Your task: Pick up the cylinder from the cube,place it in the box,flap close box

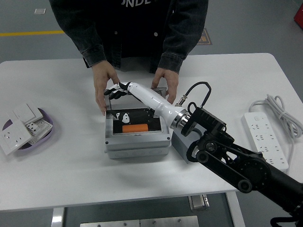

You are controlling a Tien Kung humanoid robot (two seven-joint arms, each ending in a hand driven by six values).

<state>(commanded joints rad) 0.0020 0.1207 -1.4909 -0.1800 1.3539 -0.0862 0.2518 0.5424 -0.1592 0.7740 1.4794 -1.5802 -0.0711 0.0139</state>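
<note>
An orange cylinder [135, 128] lies inside the grey box [137, 145] at the table's middle. The box's clear flap lid [135, 99] stands upright at its back edge. My right hand [118, 89], white with black fingers, reaches over the box to the lid's top left corner; its fingers are spread and hold nothing. A grey cube [180, 143] sits just right of the box, partly hidden by my right arm. A person at the far side steadies the box with one hand [105, 83] at the lid's left and one hand [165, 83] at its right.
A purple dish [46, 130] with several white wall sockets sits at the left edge. A white power strip [266, 141] with its cable lies at the right.
</note>
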